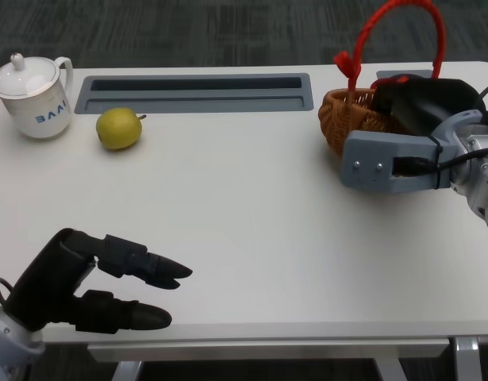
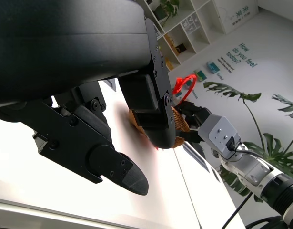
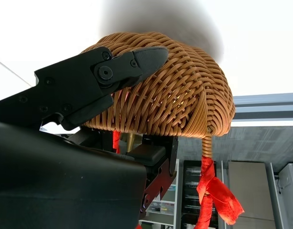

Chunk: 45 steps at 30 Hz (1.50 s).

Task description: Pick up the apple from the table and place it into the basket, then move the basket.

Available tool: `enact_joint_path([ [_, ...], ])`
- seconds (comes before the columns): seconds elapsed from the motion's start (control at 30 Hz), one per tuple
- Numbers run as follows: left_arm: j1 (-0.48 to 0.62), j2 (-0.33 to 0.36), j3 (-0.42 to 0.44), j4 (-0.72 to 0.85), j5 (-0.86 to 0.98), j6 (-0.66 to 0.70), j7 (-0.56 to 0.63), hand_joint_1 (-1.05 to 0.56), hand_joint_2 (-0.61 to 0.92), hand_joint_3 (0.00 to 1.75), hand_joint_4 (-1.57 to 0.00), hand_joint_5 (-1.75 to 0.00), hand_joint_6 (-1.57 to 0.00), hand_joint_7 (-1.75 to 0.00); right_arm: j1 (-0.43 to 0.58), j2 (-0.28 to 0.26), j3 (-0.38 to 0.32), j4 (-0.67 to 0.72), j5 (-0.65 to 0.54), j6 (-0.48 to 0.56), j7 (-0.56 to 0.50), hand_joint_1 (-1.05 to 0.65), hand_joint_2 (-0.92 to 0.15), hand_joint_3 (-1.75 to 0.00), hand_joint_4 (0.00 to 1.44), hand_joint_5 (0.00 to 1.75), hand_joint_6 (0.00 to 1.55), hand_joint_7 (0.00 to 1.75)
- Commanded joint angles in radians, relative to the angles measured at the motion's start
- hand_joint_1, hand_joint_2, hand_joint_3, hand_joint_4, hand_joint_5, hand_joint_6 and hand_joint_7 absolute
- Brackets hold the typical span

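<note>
I count one apple, one basket and one white mug with a lid on the table. The apple lies just right of the mug, not touching it, and far left of the basket. My right hand is at the basket's rim, with fingers opening beside the woven wall. My left hand holds nothing, fingers stretched and apart, well in front of the mug.

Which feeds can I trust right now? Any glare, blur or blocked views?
Head view: even light, sharp; apple and left hand clear, basket partly hidden by the right hand. Left wrist view: tabletop blown out white, the hand fills most of the frame. Right wrist view: a dark smudge hangs above the basket, bright white surround, the right hand covers part of the weave.
</note>
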Motion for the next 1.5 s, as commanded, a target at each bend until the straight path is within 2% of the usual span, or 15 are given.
enact_joint_path([
  [0.03,0.017,0.012,0.001,-0.02,0.012,0.006,0.025,-0.4,0.69,0.0,-1.33,-0.01,-1.21,-0.01,-0.018,-0.004,-0.025,-0.015,0.031,-0.01,0.005,-0.65,-0.92,-0.18,0.72,1.24,0.71,0.87],
  [0.07,0.018,0.012,0.001,-0.022,0.013,0.005,0.027,-0.41,0.69,0.0,-1.33,-0.01,-1.21,-0.01,-0.018,-0.004,-0.026,-0.015,0.033,-0.011,0.006,-0.66,-0.92,-0.18,0.71,1.21,0.71,0.84],
  [0.1,0.019,0.012,0.001,-0.024,0.013,0.005,0.029,-0.41,0.69,0.0,-1.34,-0.01,-1.21,-0.01,-0.017,-0.004,-0.027,-0.015,0.035,-0.013,0.014,-0.69,-0.92,-0.17,0.73,1.1,0.74,0.74],
  [0.17,0.024,0.013,0.001,-0.031,0.009,0.006,0.03,-0.41,0.68,0.0,-1.34,-0.01,-1.22,-0.01,-0.017,-0.004,-0.027,-0.014,0.037,-0.017,0.049,-0.78,-0.92,-0.12,0.68,0.65,0.72,0.4],
  [0.2,0.028,0.013,0.001,-0.036,0.005,0.007,0.03,-0.4,0.68,0.0,-1.34,-0.01,-1.22,-0.01,-0.017,-0.004,-0.027,-0.013,0.039,-0.02,0.072,-0.83,-0.92,-0.09,0.63,0.39,0.66,0.22],
  [0.23,0.03,0.013,0.001,-0.04,0.001,0.008,0.029,-0.4,0.68,0.0,-1.34,-0.01,-1.21,-0.01,-0.016,-0.004,-0.028,-0.013,0.041,-0.022,0.09,-0.89,-0.92,-0.07,0.54,0.2,0.57,0.11],
  [0.3,0.033,0.014,0.001,-0.045,-0.005,0.01,0.026,-0.39,0.68,0.0,-1.34,0.0,-1.21,-0.01,-0.015,-0.005,-0.032,-0.013,0.047,-0.026,0.113,-0.97,-0.92,-0.04,0.42,0.05,0.42,0.02],
  [0.47,0.038,0.017,0.0,-0.064,-0.008,0.022,0.025,-0.38,0.68,0.0,-1.33,0.0,-1.21,0.0,-0.01,-0.008,-0.057,-0.016,0.076,-0.032,0.166,-1.04,-0.92,-0.02,0.29,0.0,0.25,0.0],
  [0.73,0.047,0.02,-0.001,-0.088,-0.019,0.029,0.018,-0.38,0.68,0.0,-1.33,0.0,-1.21,0.0,0.007,-0.004,-0.089,-0.022,0.126,-0.03,0.245,-1.05,-0.92,-0.01,0.15,0.0,0.15,0.0],
  [1.1,0.014,0.023,-0.011,-0.074,-0.038,0.035,-0.001,-0.38,0.68,0.0,-1.33,0.0,-1.21,0.0,0.038,-0.016,-0.113,-0.038,0.17,-0.133,0.28,-1.05,-0.92,-0.01,0.16,0.01,0.12,0.0],
  [1.23,-0.002,0.021,-0.013,-0.063,-0.032,0.034,0.002,-0.4,0.68,0.0,-1.33,0.0,-1.21,0.0,0.057,-0.027,-0.17,-0.052,0.237,-0.198,0.35,-1.03,-0.9,0.0,0.17,0.02,0.14,0.01],
  [1.33,-0.008,0.022,-0.013,-0.059,-0.032,0.037,0.002,-0.41,0.68,0.0,-1.33,0.0,-1.2,0.0,0.083,-0.034,-0.211,-0.064,0.287,-0.261,0.382,-0.95,-0.85,0.0,0.21,0.03,0.17,0.02],
  [1.5,-0.009,0.022,-0.013,-0.058,-0.033,0.037,0.002,-0.42,0.68,0.0,-1.33,0.0,-1.2,0.0,0.092,-0.037,-0.223,-0.068,0.303,-0.282,0.393,-0.92,-0.83,0.0,0.23,0.02,0.19,0.01],
])
